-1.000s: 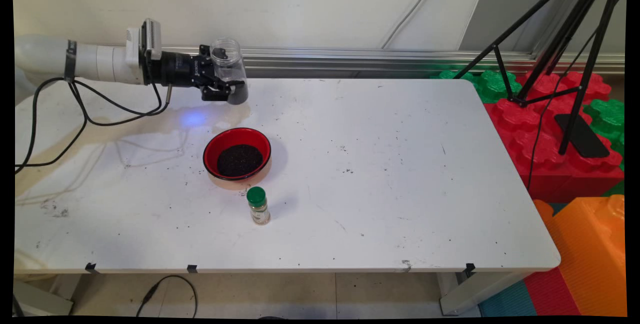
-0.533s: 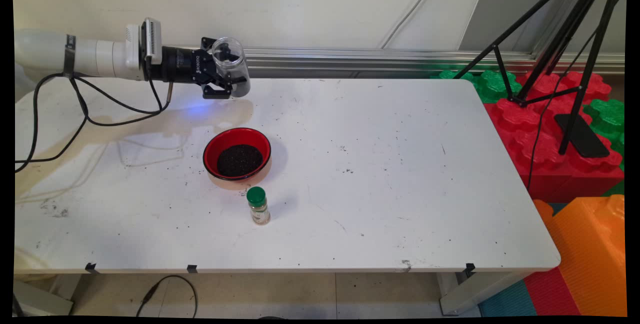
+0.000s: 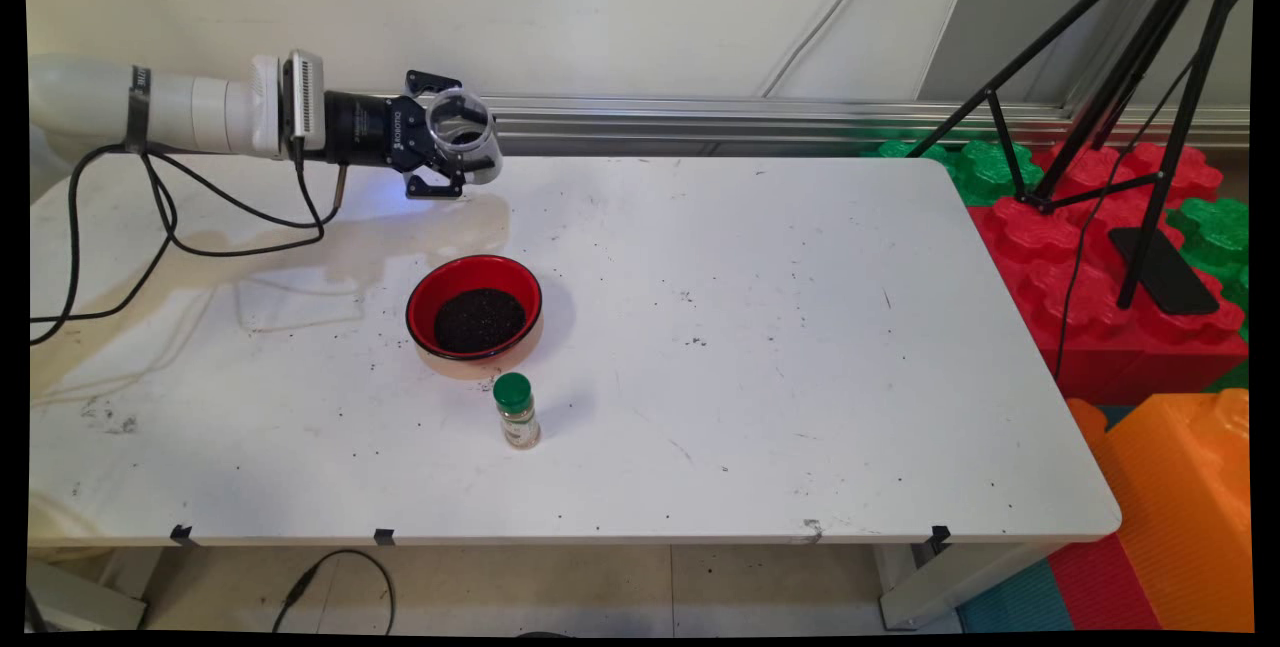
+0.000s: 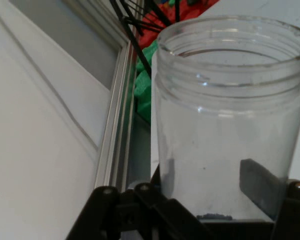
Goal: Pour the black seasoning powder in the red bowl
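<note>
In the upper left of the main view, the black two-finger gripper (image 3: 450, 139) was clamped on a clear, lidless plastic jar (image 3: 464, 134) (a few dark specks lay at its base), held tilted above the white table (image 3: 800, 327). Below it sat a red bowl of dark grains (image 3: 474, 315), and just beside that a small green-capped spice bottle (image 3: 516, 411), upright.

A robotics lab: white table (image 3: 800, 327), camera tripod (image 3: 1130, 87), foam blocks (image 3: 1100, 257) (red, green, orange).
</note>
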`<state>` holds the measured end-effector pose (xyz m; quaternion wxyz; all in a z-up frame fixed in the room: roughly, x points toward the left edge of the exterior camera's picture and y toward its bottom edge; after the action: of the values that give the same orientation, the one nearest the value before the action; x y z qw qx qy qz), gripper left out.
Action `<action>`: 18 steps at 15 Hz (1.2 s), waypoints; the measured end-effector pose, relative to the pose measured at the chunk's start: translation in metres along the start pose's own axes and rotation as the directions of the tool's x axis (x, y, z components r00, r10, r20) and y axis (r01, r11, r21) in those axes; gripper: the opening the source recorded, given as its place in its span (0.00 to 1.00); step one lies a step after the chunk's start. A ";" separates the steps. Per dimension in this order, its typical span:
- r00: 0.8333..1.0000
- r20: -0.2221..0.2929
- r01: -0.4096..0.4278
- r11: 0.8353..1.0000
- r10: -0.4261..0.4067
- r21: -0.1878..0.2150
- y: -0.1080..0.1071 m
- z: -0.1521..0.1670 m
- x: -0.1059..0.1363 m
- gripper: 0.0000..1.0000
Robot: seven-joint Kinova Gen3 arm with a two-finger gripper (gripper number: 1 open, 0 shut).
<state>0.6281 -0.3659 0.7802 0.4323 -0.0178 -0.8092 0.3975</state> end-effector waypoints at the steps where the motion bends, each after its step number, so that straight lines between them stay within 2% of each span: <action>1: 0.999 0.001 -0.033 0.999 0.033 -0.002 0.001 0.000 0.001 0.00; 6: 0.984 0.005 -0.175 0.984 0.175 -0.018 0.005 0.000 0.002 0.00; 12: 0.950 0.012 -0.311 0.950 0.311 -0.021 0.010 0.000 0.002 0.00; 18: 0.876 0.022 -0.482 0.876 0.483 -0.023 0.014 0.001 0.000 0.00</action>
<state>0.6233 -0.3567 0.7705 0.3087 -0.2172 -0.7882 0.4861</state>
